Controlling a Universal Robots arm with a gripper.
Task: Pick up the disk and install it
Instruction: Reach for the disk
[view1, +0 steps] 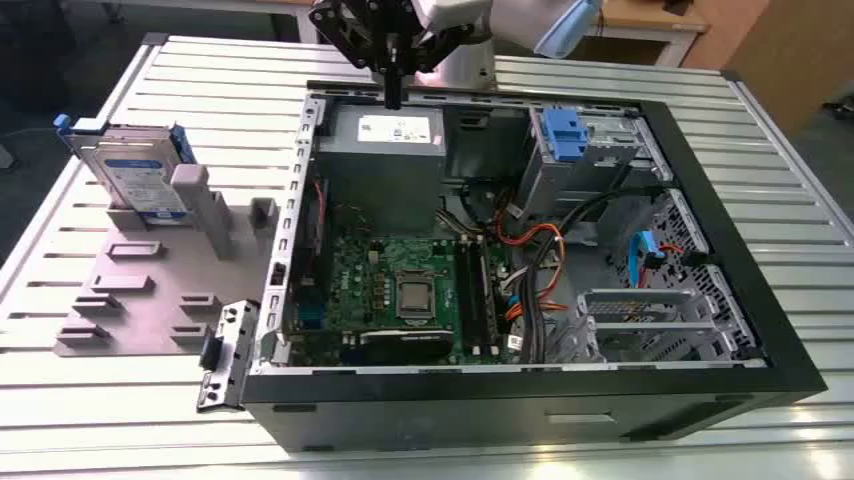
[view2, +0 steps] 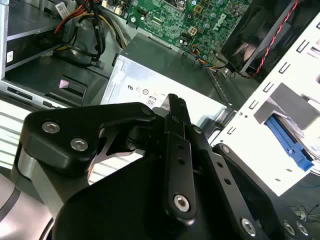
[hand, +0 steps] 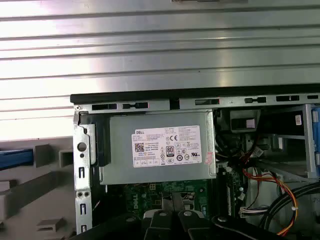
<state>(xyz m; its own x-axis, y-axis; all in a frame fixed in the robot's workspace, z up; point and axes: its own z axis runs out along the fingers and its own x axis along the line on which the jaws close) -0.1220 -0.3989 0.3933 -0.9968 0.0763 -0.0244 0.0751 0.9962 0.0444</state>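
One disk (view1: 134, 178) on end, long axis near upright, tool (view1: 392, 98) well apart

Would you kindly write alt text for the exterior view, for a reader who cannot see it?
The robot's hand hangs empty over one edge of an open computer case, above its grey power supply box. The disk stands on edge in a grey holder on the slatted table at the exterior view's left, apart from the hand.

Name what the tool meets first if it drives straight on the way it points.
Most likely the grey power supply box, near its edge by the case rim. The tool points down above it; depth is unclear, so it might clip that rim instead.
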